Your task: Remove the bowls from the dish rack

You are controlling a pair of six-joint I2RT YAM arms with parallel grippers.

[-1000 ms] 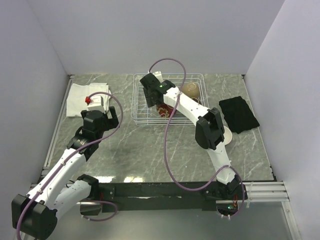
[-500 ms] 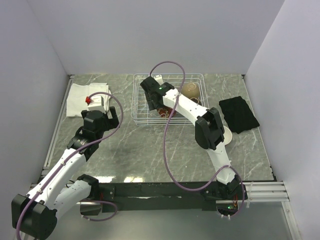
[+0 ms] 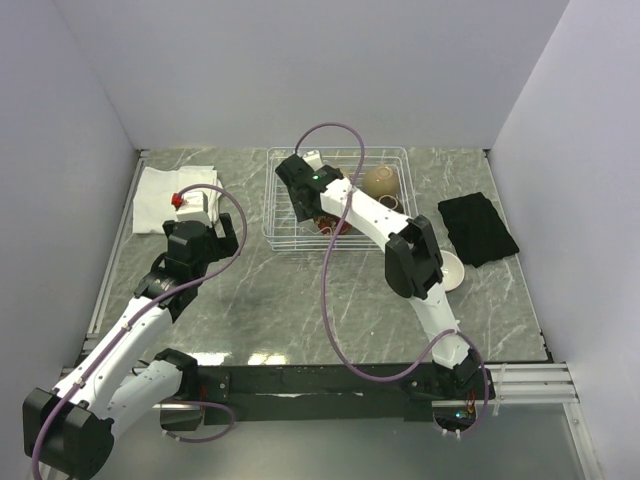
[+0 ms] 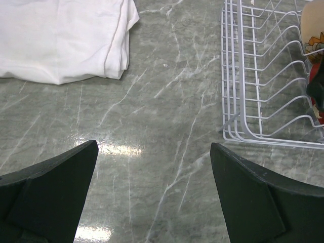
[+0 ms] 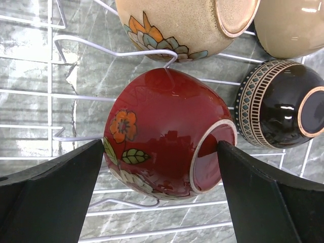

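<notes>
jaws wide and empty, the right gripper straddles a dark red flowered bowl tipped on its side in the dish rack, with wire tines, a tan bowl and a black-brown bowl crowding it, while the left gripper hangs agape, empty, near a white cloth.

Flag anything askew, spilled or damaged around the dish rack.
Nothing stands out. The dark red bowl, the tan floral bowl and the black-brown bowl lie tipped on their sides in the dish rack, as racked bowls do; no chips or spills show.
</notes>
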